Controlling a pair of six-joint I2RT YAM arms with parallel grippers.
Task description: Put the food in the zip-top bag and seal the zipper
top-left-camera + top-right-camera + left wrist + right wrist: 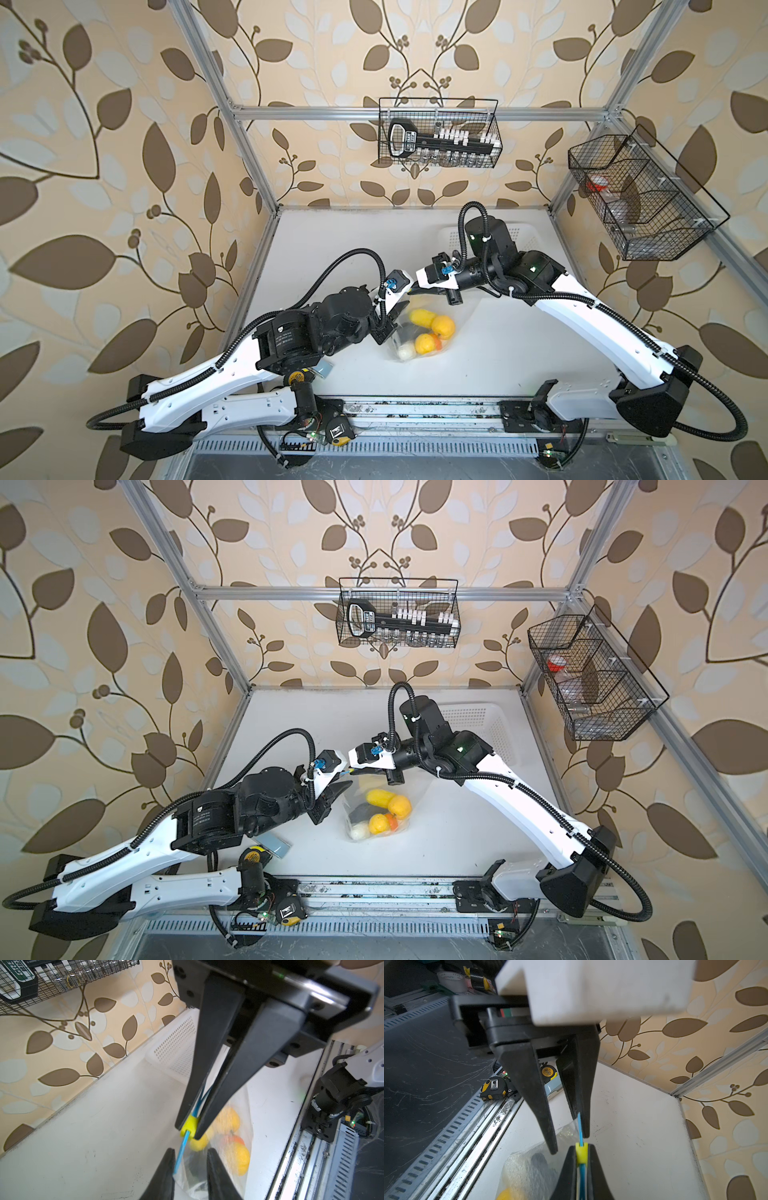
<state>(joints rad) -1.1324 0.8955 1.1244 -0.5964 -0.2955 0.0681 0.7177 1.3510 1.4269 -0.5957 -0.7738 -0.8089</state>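
Observation:
The clear zip-top bag [432, 299] [376, 837] lies mid-table holding the food: an orange [443, 325], yellow corn [419, 316], a lemon [424, 344], a pale vegetable [405, 352] and a dark piece. My right gripper [581, 1147] [413, 293] is shut on the yellow tab [581, 1155] [190, 1125] of the blue zipper [579, 1126]. My left gripper [191, 1150] [406, 304] faces it tip to tip, open. The zipper's free end [181, 1157] and the bag's corner lie between its fingers, with the strip against one of them.
A white perforated basket [519, 237] [176, 1049] stands at the back right, partly behind the right arm. Tape measures [338, 432] [297, 376] and a pale blue block [324, 368] lie near the front rail. Two wire baskets [438, 133] [636, 195] hang on the walls.

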